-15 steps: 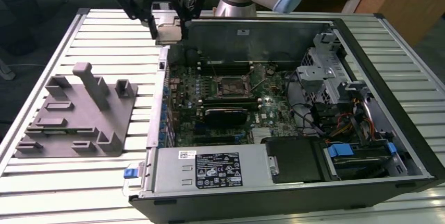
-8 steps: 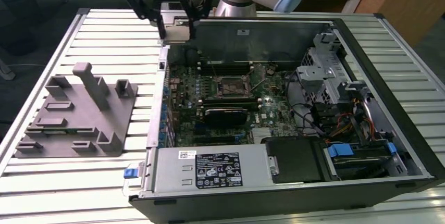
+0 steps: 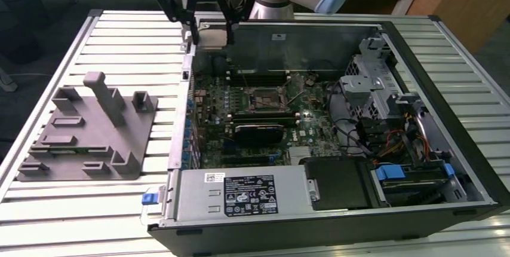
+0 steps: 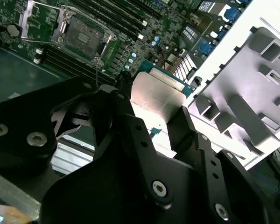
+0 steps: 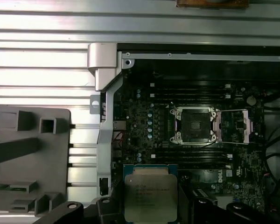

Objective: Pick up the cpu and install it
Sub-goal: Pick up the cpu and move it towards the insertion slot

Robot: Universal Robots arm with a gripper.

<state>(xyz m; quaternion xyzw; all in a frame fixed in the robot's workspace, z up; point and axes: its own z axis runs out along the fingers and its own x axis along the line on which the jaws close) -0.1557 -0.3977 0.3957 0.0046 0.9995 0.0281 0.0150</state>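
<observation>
The cpu [image 3: 214,34] is a flat square chip with a silver top and a green rim. My gripper [image 3: 211,38] is shut on it, one black finger on each side. In the exterior view it hangs high above the far left corner of the open computer case [image 3: 414,209]. Both wrist views show the cpu [image 4: 159,95] [image 5: 150,191] clamped between the fingers [image 4: 130,121]. The open socket [image 3: 266,98] [image 5: 194,123] [image 4: 86,37] lies on the green motherboard below, its metal frame flipped up. The cpu is well off to one side of the socket and far above it.
A grey moulded fixture [image 3: 88,131] with upright posts lies on the slatted table at the exterior view's left of the case. Inside the case are a grey power supply with a black label [image 3: 239,194], a black graphics card [image 3: 257,132], a drive cage [image 3: 374,77] and cables [image 3: 395,143].
</observation>
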